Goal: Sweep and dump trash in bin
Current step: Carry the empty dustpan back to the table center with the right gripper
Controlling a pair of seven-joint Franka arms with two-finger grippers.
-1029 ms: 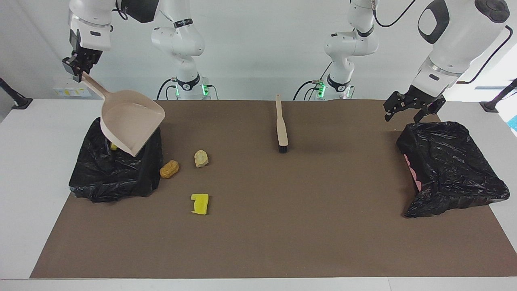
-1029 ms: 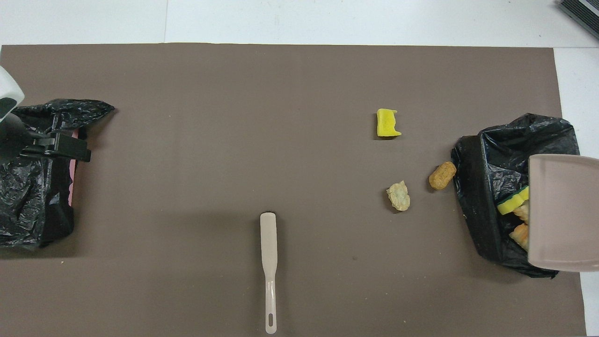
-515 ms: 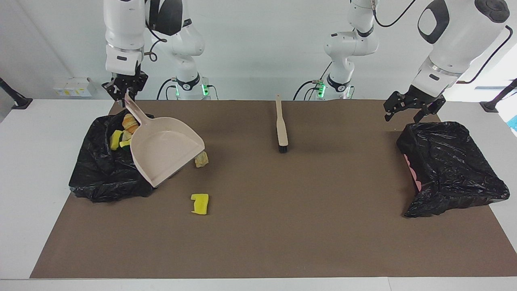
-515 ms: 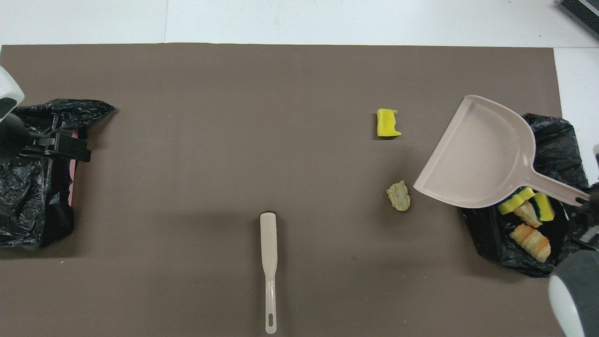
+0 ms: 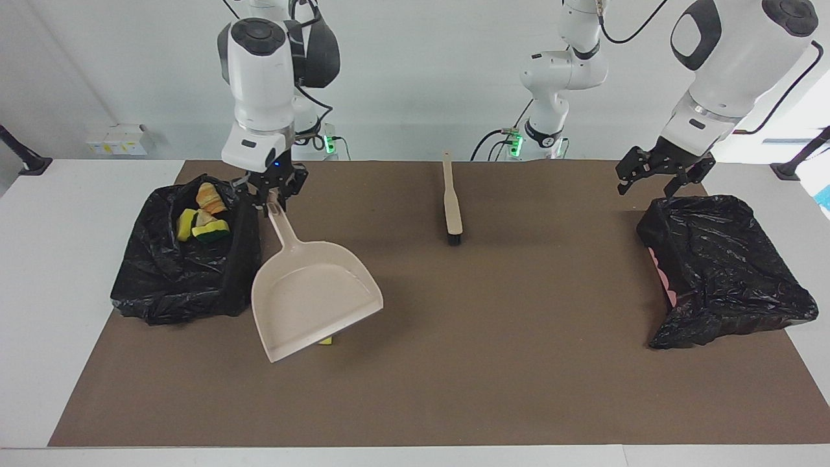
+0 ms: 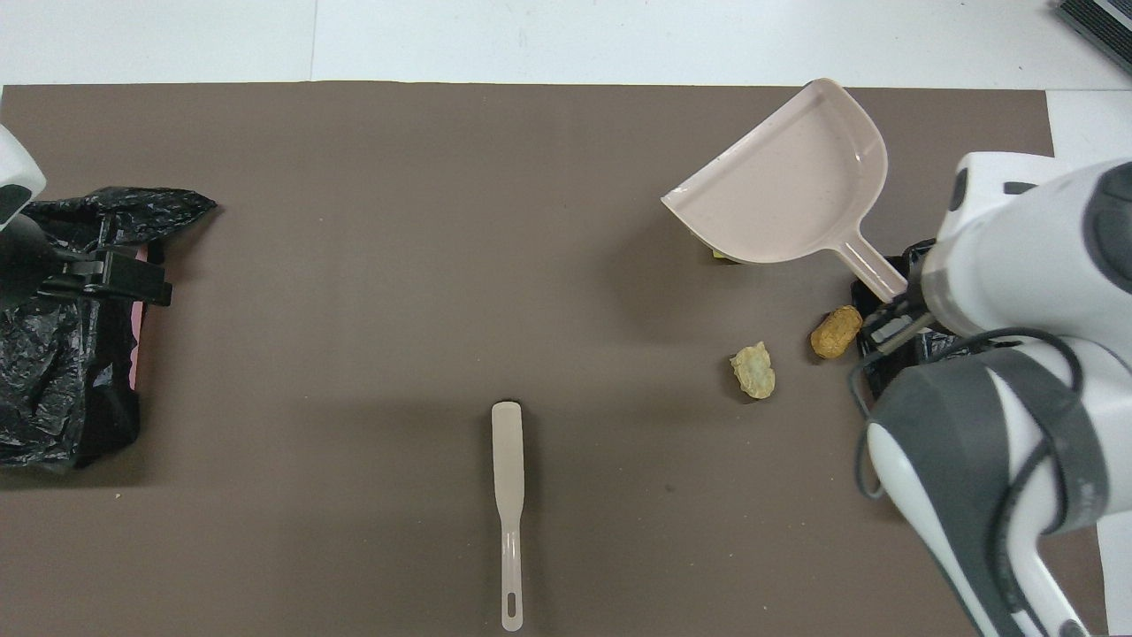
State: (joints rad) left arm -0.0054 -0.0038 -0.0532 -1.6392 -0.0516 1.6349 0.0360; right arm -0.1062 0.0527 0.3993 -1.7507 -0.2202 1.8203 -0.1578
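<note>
At the right arm's end of the worktop (image 5: 65,311) a black-lined bin (image 5: 162,285) stands on the brown mat (image 5: 454,389), its outer wall at the mat's edge. In it lie four pieces of trash (image 5: 202,220): yellow sponge chunks with green backing and orange-tan ridged lumps.

The right tool (image 5: 272,198) hangs just beside the bin's inner wall, clamped narrow on the handle of the beige dustpan (image 5: 314,298). The pan is tilted and clear of the mat, its mouth pointing away from the robots and toward the mat's middle. Under its lip only a sliver of a yellow sponge chunk (image 5: 326,340) shows. An orange-tan lump (image 6: 836,332) lies beside the bin, below the handle, and a pale crumbly lump (image 6: 753,370) lies near it, toward the middle; both are nearer to the robots than the pan.

The middle of the mat is bare apart from the beige brush (image 5: 451,204), which lies well apart from the trash, close to the robots' edge.

The left tool (image 5: 655,178) waits with its fingers spread wide over the inner rim of a second black-lined bin (image 5: 720,272) at the left arm's end.
</note>
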